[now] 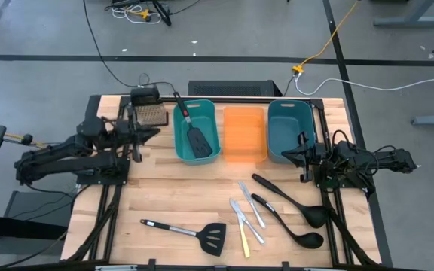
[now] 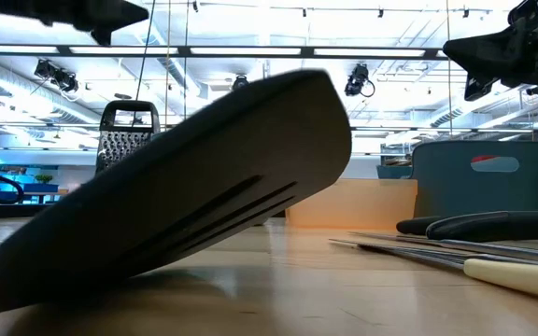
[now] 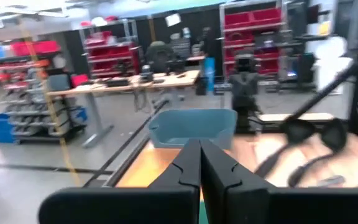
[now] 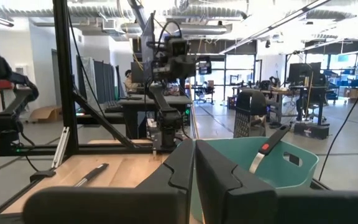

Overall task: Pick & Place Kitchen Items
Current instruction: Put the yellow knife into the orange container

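1. Black slotted spatula with steel-and-black handle point(image 1: 194, 135): lies inside the light teal plastic bin point(image 1: 215, 120), the leftmost of three bins at the table's far side; blade low in the bin, handle leaning up over its far left rim.
2. Second black slotted spatula with steel-and-black handle point(image 1: 191, 232): flat on the wooden table point(image 1: 164, 188) near the front edge, blade pointing right. In the low view its blade point(image 2: 185, 224) fills most of the foreground.
3. Two long black ladles point(image 1: 292, 203) point(image 1: 288, 226): side by side on the table's front right, bowls toward the front right, handles angled back left.
4. Three small table knives: two silver point(image 1: 252, 203) point(image 1: 246, 221), one yellow-handled point(image 1: 241, 232), grouped between the second spatula and the ladles.
5. Orange plastic bin point(image 1: 244, 135): middle of the row. Dark teal plastic bin point(image 1: 286, 120): right of it.
6. Steel box grater with a black top: far left, beside the light teal bin.
7. Left gripper point(image 1: 151, 132): raised at the table's left, just left of the light teal bin; fingers point(image 3: 188, 165) pressed together, holding nothing.
8. Right gripper point(image 1: 286, 153): raised at the right, near the dark teal bin's front; fingers point(image 4: 185, 163) pressed together, holding nothing.
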Robot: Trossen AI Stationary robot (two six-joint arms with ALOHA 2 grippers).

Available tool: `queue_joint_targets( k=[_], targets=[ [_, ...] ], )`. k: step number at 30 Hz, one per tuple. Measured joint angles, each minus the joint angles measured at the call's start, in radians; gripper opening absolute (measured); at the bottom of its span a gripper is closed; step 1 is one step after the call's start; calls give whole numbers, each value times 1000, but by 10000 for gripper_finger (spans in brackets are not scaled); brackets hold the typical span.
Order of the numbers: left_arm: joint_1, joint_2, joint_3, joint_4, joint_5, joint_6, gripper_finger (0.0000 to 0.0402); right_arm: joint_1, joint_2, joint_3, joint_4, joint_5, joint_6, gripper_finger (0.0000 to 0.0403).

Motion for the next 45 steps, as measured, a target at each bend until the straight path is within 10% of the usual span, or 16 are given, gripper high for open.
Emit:
queue_joint_targets(
  k=[27, 45],
  targets=[
    [1, -214, -329, 176, 35, 60, 5, 8, 47, 77, -55, 95, 92, 13],
    [1, -214, -329, 142, 57, 36, 9, 374, 1101, 1130, -1044, 146, 611, 11]
  ],
)
